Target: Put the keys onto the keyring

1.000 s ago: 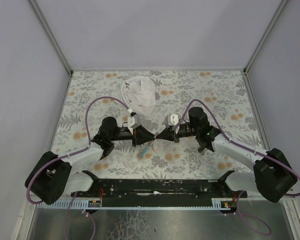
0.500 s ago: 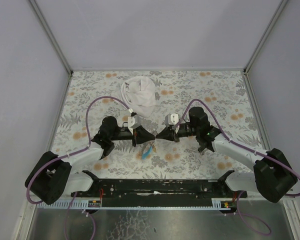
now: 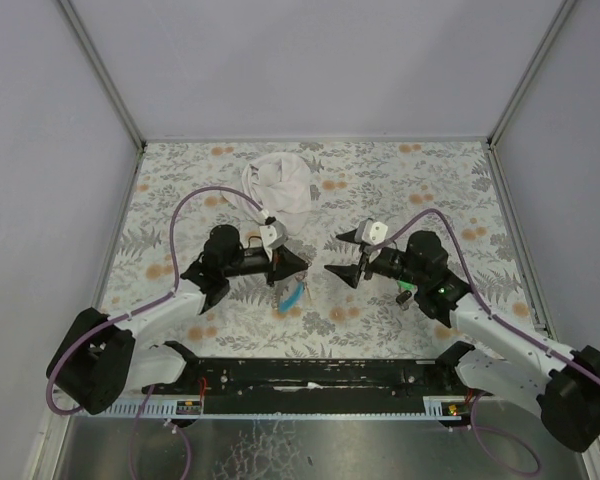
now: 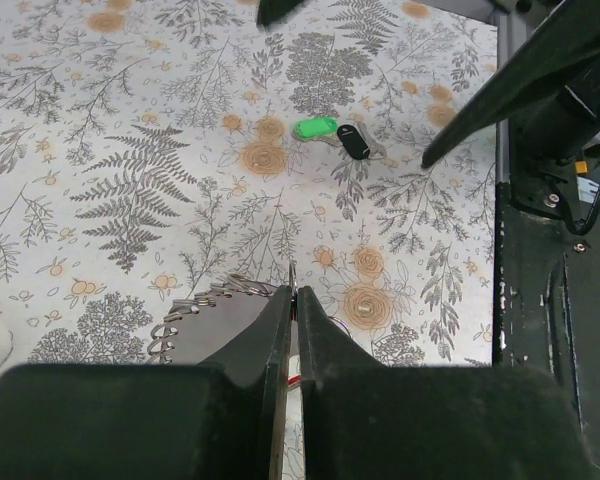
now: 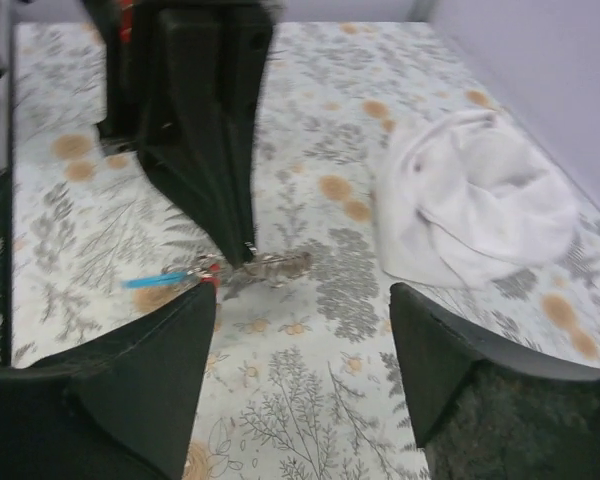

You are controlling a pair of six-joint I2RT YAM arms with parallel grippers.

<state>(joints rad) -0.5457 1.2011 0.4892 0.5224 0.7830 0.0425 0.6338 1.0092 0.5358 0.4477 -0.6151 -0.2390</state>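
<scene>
Left gripper (image 3: 301, 265), jaws together on the keyring (image 5: 275, 266) just nearward of the white cloth (image 3: 280, 185); right gripper (image 3: 335, 254), jaws apart and empty, nearward of that cloth too; hazard: thin ring may slip or twist from the pinch when the green key (image 4: 315, 128) is pushed against it.

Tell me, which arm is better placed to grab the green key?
The right: the right gripper stands open and empty near the green key, while the left gripper is shut on the keyring.

1 cloth (image 3: 280, 185), 1 keyring (image 5: 275, 267), 1 green key (image 4: 315, 128).
</scene>
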